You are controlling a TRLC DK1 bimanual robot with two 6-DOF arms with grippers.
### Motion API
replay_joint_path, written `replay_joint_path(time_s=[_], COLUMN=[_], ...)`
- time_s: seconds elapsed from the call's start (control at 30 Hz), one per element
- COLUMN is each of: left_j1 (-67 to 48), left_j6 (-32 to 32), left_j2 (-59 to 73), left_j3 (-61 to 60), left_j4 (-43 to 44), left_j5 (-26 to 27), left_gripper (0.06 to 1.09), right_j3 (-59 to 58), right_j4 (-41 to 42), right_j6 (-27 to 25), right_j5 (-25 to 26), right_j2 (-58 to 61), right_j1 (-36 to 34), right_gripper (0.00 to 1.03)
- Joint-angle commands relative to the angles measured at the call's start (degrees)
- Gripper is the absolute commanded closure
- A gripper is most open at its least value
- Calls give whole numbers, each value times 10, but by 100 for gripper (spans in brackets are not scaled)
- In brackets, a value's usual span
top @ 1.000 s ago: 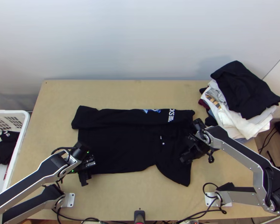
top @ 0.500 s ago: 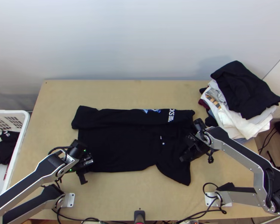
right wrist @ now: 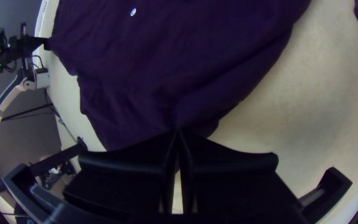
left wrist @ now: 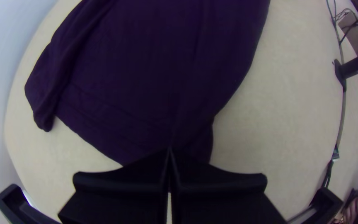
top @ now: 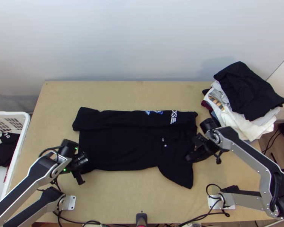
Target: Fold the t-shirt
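Between left fingers (top: 80, 169), likewise right fingers (top: 195, 149), t-shirt (top: 127, 147) edges

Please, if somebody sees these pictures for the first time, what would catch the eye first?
Probably the black T-shirt across the middle of the table, its far side folded over. The left gripper and right gripper pinch its opposite ends. Then the clothes pile at the far right corner.

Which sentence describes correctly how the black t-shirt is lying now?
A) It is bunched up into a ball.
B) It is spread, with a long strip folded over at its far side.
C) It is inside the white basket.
B, because the t-shirt lies spread on the table, and the folded strip runs along its far side.
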Motion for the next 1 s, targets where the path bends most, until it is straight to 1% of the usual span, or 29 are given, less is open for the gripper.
replay_joint_path(time_s=[0.0,0.07,0.17,0.27,0.47,0.63,0.97], left_j1=[110,149,204,225,241,248,251], left_j6=[41,54,55,44,34,46,72], left_j2=[9,32,72,112,180,251,391], left_j3=[38,66,118,160,216,257,362], left_j4=[-6,-5,-4,4,30,54,60], left_j5=[40,54,82,98,103,103,103], left_gripper=[105,105,105,105,105,105,105], right_j3=[46,71,106,138,207,266,372], right_j4=[-42,-56,-65,-68,-68,-68,-69], right_j6=[-30,-34,-35,-33,-29,-20,-5], right_j5=[-47,-59,-72,-84,-94,-104,-105], right_j2=[-5,-2,7,26,78,130,220], right_j1=[-85,-102,-117,-126,-130,-136,-137], right_gripper=[100,100,100,100,100,100,100])
